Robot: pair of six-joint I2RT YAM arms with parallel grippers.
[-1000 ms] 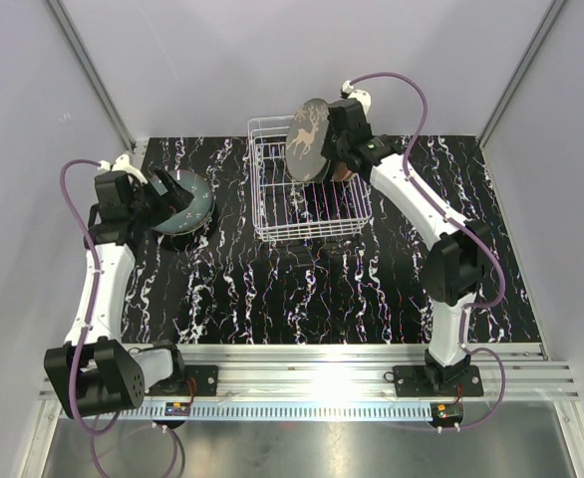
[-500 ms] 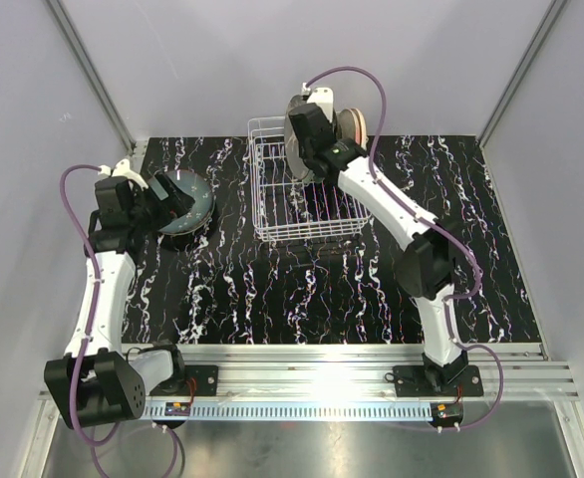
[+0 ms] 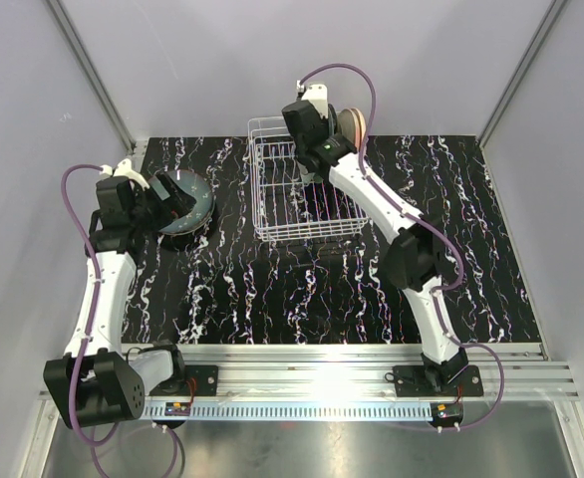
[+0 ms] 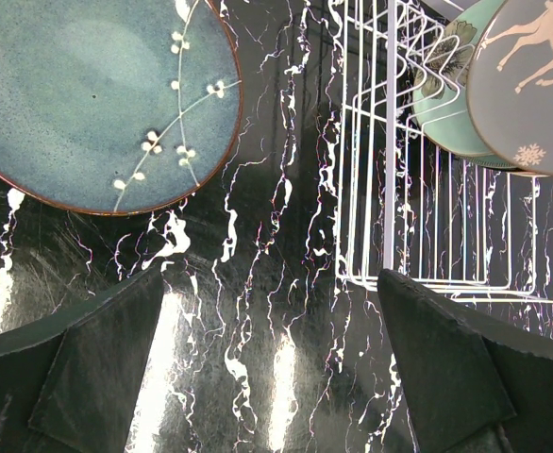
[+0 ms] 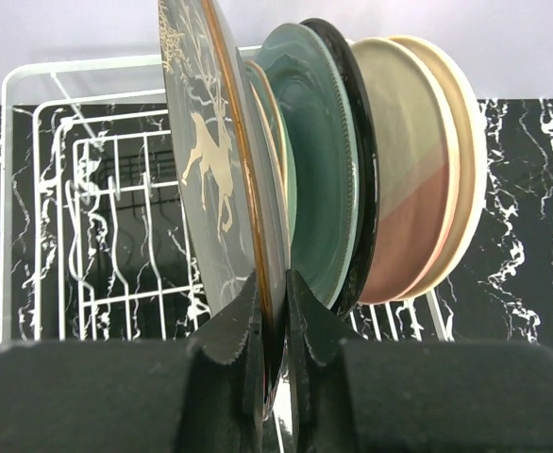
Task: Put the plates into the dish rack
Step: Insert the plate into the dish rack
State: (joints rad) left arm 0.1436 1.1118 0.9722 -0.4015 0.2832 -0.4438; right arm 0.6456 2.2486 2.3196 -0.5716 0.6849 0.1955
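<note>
- Deer plate (image 5: 210, 170) was pinched at its near rim by the right gripper (image 5: 272, 283), whose jaws were drawn narrow with one on each face of the plate.
- Held so, the deer plate stood on edge and near upright over the rack (image 5: 69, 64). Its faces ran parallel to the plates (image 5: 371, 179) standing there, and it sat just beside the nearest of them, at the open end of the row.
- Whether its lower rim had met the wires could not be told, because the fingers (image 5: 229, 340) hid that point.
- The coming move appeared to turn on this alignment. The plate needed to go straight down between prongs without swinging against its neighbour, and the free slots lay on its deer-marked side.
- Left gripper (image 4: 269, 283) stood wide open and held nothing, hovering above the table (image 4: 276, 189).
- Blue plate (image 4: 88, 94) lay on the table to the left of the rack and well apart from it, just ahead of the left gripper. The left arm was the nearer to that plate and the right arm the nearer to the rack.
</note>
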